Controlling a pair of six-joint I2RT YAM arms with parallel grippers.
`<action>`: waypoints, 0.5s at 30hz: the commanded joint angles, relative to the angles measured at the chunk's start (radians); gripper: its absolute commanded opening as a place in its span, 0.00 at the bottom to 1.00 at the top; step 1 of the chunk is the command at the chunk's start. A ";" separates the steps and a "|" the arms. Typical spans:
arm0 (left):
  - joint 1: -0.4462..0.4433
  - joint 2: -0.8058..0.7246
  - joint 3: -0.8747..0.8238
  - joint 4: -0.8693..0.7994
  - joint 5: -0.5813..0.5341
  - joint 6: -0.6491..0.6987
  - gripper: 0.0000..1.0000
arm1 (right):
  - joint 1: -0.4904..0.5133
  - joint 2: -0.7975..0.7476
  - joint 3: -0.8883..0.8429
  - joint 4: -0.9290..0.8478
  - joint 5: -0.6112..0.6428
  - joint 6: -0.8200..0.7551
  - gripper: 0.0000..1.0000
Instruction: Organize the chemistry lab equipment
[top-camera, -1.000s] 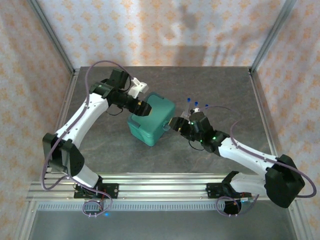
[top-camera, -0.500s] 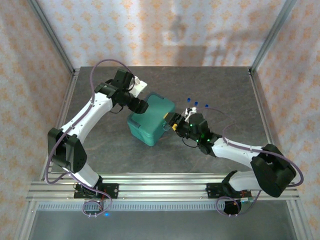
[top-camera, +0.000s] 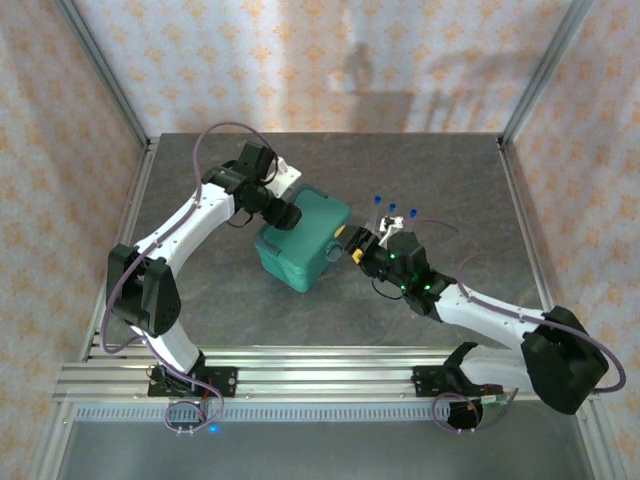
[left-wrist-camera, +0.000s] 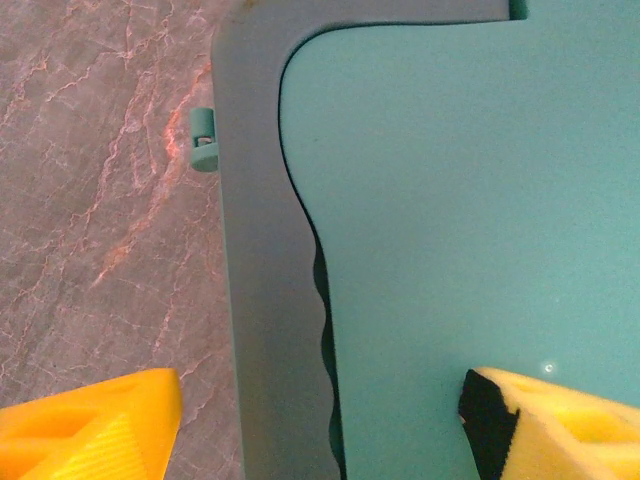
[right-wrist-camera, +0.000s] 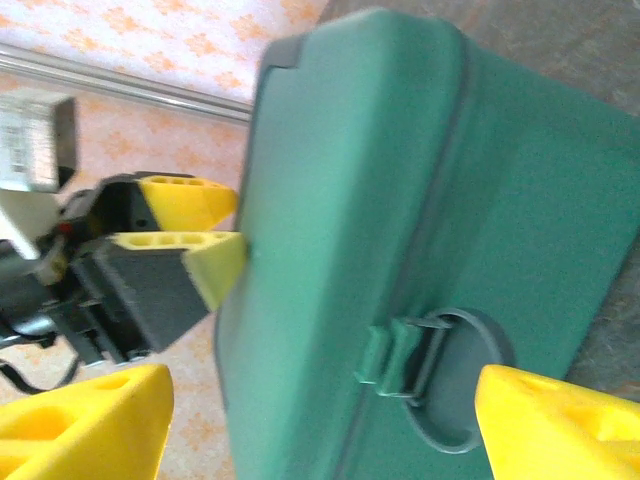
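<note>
Bending inward around teal case: left jaws spread over its edge, right jaws spread facing latch.

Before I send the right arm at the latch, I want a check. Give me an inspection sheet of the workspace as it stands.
surface: dark marbled tabletop, no spills seen.
job's things: three blue-capped test tubes upright, right of the case; their rack too small to tell.
clutter: nothing seen apart from the closed teal case, its latch facing the right arm.
grippers: left gripper open, one finger over the table, one over the lid; right gripper open, lined up on the latch.
cables: purple cable loops over the left arm; no snag seen.
surroundings: patterned walls, metal frame posts, rail at the near edge.
</note>
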 joint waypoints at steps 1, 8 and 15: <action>-0.013 0.047 -0.022 0.014 -0.016 -0.029 0.77 | -0.005 0.068 -0.018 0.067 -0.006 0.017 0.79; -0.012 0.047 -0.074 0.048 -0.003 -0.105 0.77 | -0.005 0.118 -0.027 0.157 -0.016 0.031 0.80; -0.012 0.057 -0.087 0.060 -0.005 -0.154 0.78 | 0.002 0.228 -0.005 0.353 -0.075 0.099 0.80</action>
